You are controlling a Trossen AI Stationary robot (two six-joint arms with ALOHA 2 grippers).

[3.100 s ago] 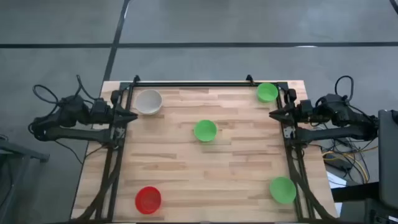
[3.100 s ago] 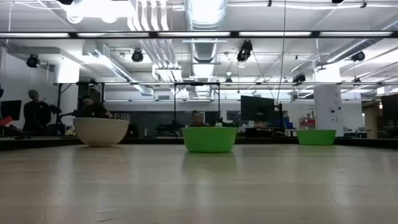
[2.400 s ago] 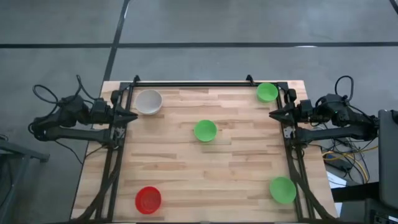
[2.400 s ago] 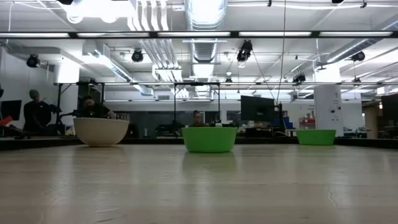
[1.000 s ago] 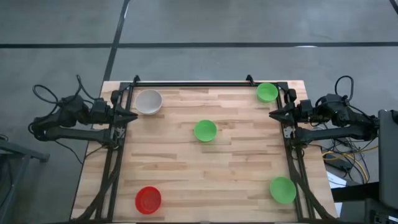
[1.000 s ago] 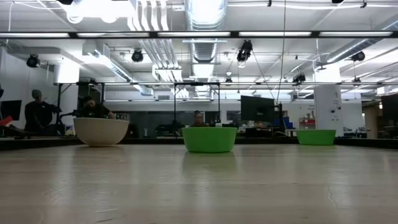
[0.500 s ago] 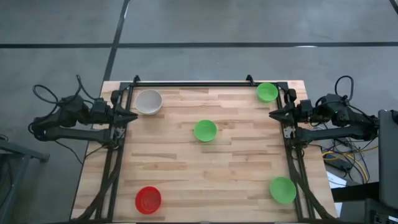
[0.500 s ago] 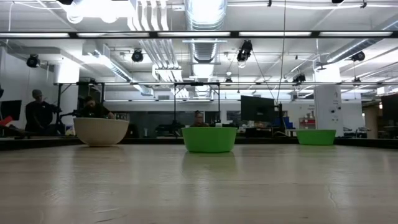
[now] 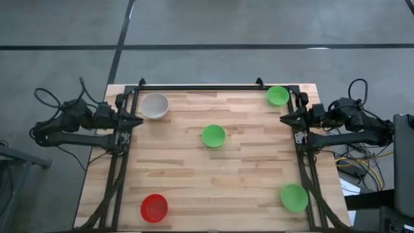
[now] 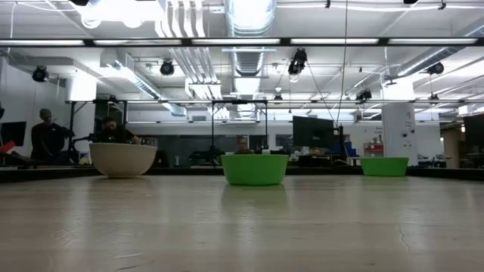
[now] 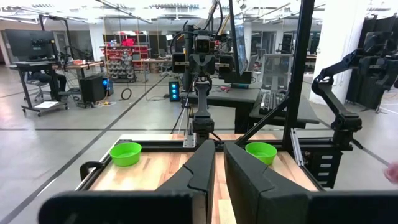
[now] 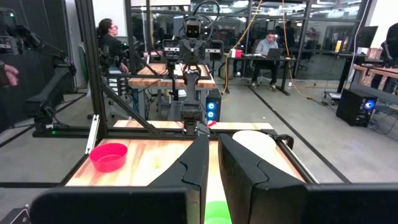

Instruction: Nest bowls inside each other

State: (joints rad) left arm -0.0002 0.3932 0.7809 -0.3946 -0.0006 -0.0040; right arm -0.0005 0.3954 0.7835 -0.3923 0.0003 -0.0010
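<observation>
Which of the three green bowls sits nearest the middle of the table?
The green bowl standing alone at the table's centre. The other two green bowls sit at the right side's corners: one at the far corner, one at the near corner.

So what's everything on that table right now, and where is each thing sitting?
Bright green round plastic bowls: three; one at the table's far right corner, one near the middle, one at the near right edge; all apart, none nested.
Red round plastic bowl: one, near left corner.
Whitish-grey round plastic bowl: one, far left corner.
Light wooden slatted table: one, under all five bowls.
People: a few, seated at desks in the room behind.
Left gripper: at the table's left edge, beside the whitish-grey bowl, holding nothing.
Right gripper: at the right edge, below the far green bowl, holding nothing.
</observation>
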